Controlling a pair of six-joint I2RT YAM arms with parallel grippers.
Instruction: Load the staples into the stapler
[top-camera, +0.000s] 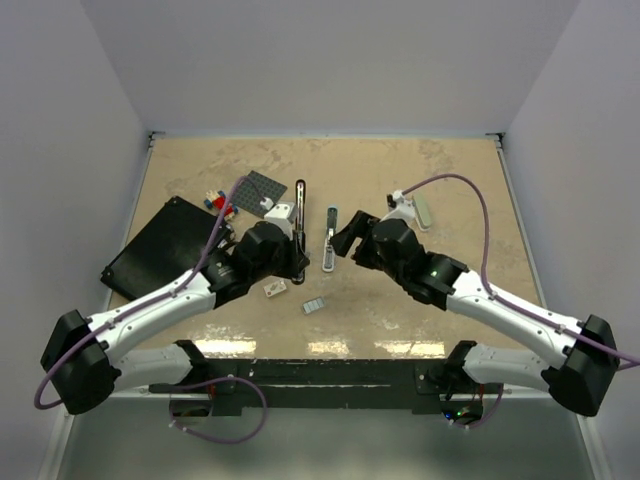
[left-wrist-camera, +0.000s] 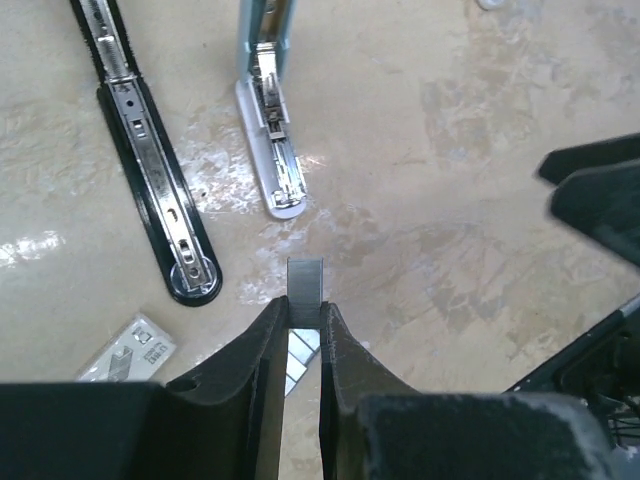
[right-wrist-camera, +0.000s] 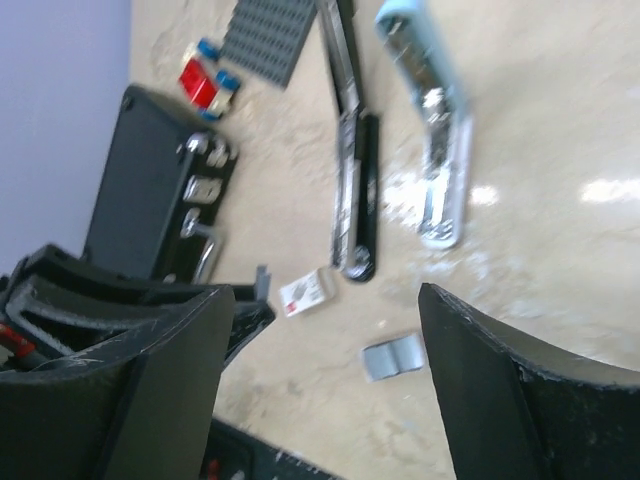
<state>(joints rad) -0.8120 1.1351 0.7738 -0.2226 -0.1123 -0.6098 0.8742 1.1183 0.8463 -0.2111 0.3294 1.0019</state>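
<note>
My left gripper is shut on a small grey ribbed strip of staples, which sticks out past the fingertips. Under it another block of staples lies on the table; the same block shows in the other views. A pale blue stapler lies opened flat just ahead of the held strip, with an opened black stapler to its left. My right gripper hovers open with nothing between its fingers, beside the blue stapler.
A little white box lies near the left gripper. A black case, a grey studded plate and small red and blue bricks sit at the left. Another pale stapler lies at the back right.
</note>
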